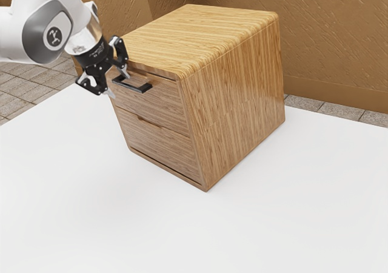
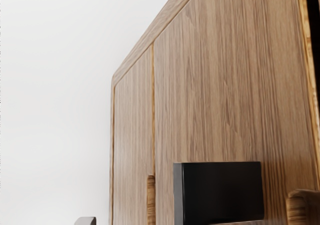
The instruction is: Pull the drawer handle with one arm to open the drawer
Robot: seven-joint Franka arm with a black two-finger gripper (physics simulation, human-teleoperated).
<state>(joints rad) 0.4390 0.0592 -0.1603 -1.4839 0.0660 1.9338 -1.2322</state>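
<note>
Black drawer handle [image 2: 218, 192], between spread jaws

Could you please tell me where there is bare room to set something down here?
The white table is bare in front of the cabinet, toward the exterior view's lower edge, and on the cabinet's right in that view. Its top is bare too. Crowded only at the top drawer's handle, where the claw sits.
</note>
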